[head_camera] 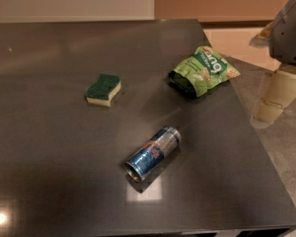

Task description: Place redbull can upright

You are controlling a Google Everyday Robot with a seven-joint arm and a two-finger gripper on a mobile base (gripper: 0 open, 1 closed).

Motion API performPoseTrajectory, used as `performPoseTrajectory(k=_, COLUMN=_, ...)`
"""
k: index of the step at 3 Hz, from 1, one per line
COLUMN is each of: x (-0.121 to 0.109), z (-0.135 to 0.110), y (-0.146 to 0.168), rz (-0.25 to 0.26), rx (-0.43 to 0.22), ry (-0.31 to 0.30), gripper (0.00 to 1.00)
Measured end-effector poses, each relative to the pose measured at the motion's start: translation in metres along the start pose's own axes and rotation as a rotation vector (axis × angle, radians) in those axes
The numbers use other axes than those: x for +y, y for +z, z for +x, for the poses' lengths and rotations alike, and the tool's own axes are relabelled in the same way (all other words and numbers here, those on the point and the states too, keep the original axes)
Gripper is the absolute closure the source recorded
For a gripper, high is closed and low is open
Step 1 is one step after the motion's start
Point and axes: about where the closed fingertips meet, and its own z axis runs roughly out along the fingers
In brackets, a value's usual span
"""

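Observation:
The redbull can (153,153) lies on its side on the dark grey table (49,147), in the front middle, with its open-looking silver end pointing toward the front left. It is blue and silver with red markings. My gripper (275,97) hangs beyond the table's right edge, well to the right of the can and behind it, under the grey arm (290,29). It holds nothing that I can see and is far from the can.
A green and yellow sponge (104,89) lies to the left of the can and behind it. A green snack bag (203,71) lies near the table's right edge, between the can and the gripper. The floor shows to the right of the table.

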Motion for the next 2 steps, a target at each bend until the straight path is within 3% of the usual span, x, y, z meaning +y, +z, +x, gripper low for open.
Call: performPoseTrajectory(k=2, x=0.006, z=-0.046, y=0.024, rz=-0.04, rx=0.003, ry=-0.104, gripper=0.0)
